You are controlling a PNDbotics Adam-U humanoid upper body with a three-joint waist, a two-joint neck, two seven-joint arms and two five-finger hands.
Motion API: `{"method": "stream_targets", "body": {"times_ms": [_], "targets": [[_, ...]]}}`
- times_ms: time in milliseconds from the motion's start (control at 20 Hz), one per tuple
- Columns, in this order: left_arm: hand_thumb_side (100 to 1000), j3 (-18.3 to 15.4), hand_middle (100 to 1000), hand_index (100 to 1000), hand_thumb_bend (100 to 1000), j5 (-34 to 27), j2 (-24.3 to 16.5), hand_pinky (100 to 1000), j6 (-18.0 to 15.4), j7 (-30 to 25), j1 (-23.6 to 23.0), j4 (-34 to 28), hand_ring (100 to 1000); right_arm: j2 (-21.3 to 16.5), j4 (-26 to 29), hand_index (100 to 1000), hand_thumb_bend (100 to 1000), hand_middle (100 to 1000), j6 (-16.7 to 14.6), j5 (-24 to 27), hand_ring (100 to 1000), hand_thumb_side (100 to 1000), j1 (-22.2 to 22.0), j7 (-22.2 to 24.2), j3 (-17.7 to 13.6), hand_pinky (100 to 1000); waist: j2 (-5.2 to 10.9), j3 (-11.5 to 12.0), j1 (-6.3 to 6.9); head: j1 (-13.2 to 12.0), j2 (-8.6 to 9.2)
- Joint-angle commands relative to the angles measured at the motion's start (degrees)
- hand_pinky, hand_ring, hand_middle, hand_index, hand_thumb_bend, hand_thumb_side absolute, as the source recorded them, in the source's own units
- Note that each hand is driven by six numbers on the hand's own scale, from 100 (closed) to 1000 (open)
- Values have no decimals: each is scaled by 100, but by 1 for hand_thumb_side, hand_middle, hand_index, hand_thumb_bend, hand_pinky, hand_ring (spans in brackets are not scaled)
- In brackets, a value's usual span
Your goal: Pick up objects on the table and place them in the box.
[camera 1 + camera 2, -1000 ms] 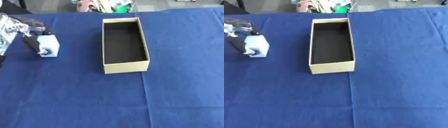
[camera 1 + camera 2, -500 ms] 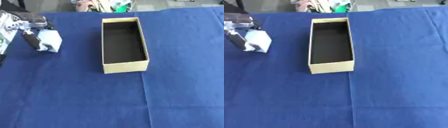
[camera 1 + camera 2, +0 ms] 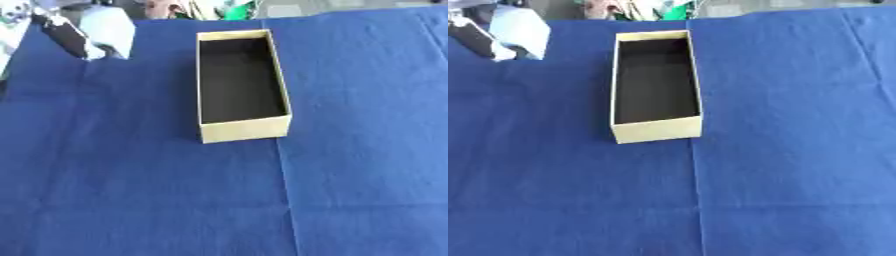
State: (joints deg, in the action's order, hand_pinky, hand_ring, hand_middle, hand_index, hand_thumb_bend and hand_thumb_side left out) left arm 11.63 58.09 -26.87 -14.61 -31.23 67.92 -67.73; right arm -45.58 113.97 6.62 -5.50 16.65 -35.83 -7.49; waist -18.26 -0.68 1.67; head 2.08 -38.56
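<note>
1. One open rectangular tan cardboard box with a dark inside (image 3: 245,129) stands on the surface, which is covered by a blue cloth (image 3: 350,165). The box's long side runs away from you, a little left of the view's middle. Nothing shows inside it.

2. One pale white blocky object (image 3: 107,31) is at the upper left, left of the box and well apart from it. It is blurred, so you get only its colour and rough shape.

3. Your left robot hand (image 3: 61,32) is at the upper left corner, with a dark finger or thumb lying across the near face of the white object. The robot hand is clamped on that object, which looks raised off the blue cloth, with a faint shadow below it.

4. Your right robot hand shows in neither view.

5. Count on the cloth itself: one box, no other loose item that can be made out.

6. Beyond the far edge of the surface is a small clutter of green, white and pinkish things (image 3: 206,9), too blurred to tell apart or count.
</note>
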Motion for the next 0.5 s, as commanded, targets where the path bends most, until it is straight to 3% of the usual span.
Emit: {"method": "stream_targets", "body": {"times_ms": [50,250,500], "targets": [[206,-52,446,463,100,-24,473,604,190,446,204,-310,565,-72,62,783,100,726,-73,171,785,918,222,60,-3,709,144,-44,41,-66,30],[223,-56,436,457,100,150,1171,605,415,855,257,-404,560,42,62,783,100,724,-101,297,783,917,361,126,28,710,137,-112,51,-156,45],[228,8,438,459,100,853,1803,598,567,1178,273,-256,554,116,62,783,100,722,-131,396,781,917,456,93,26,709,130,-209,56,-286,87]]}}
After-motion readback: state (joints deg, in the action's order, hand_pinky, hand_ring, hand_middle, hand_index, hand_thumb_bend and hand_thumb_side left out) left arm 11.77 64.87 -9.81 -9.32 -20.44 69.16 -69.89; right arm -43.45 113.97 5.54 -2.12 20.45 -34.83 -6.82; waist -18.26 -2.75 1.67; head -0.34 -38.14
